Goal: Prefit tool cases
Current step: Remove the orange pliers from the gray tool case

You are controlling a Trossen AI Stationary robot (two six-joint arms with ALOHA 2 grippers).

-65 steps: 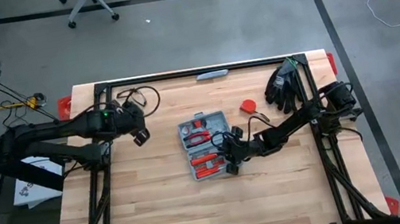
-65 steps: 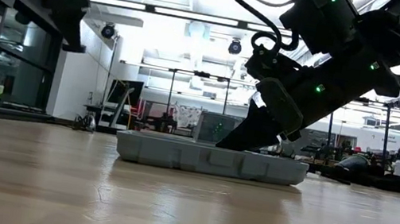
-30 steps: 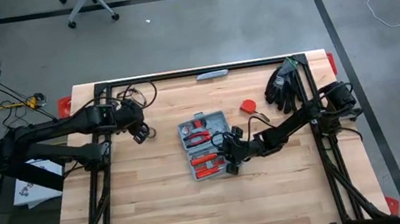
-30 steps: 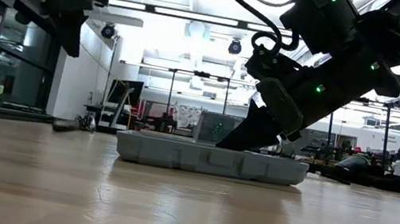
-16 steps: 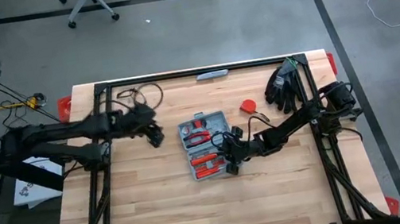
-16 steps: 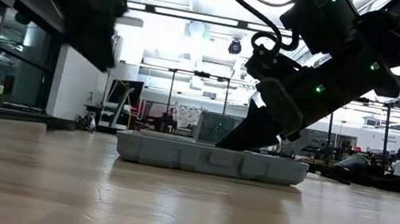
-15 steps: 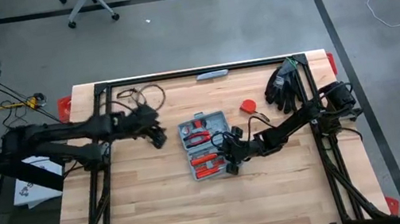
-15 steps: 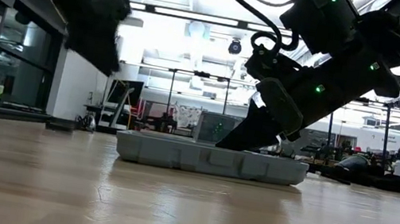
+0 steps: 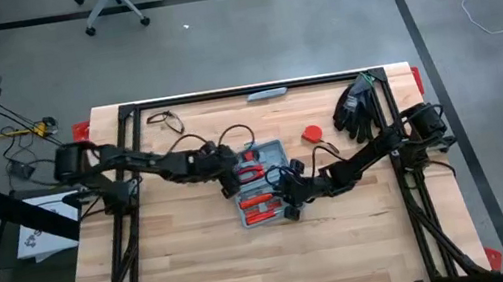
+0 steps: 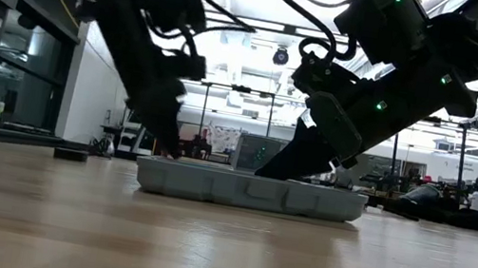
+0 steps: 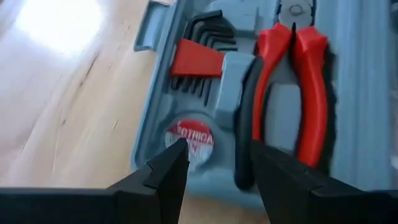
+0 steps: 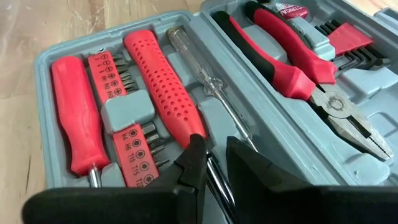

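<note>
At the left end of the flat grey-blue plastic tool case [image 9: 258,182], lying open at the table's middle, the left gripper [image 11: 214,165] is held with fingers spread over the round red label [image 11: 190,138]. At the case's right side the right gripper [image 12: 211,163] is seen nearly pressed together at the red-handled screwdriver's shaft; a pinch cannot be confirmed. Both claws are judged equally near.

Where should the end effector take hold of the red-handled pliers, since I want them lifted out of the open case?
Probably the paired red handles of the pliers, from straight above. They lie flat in a moulded slot of the tool case, so only their tops are exposed, and the handles stand side by side.
</note>
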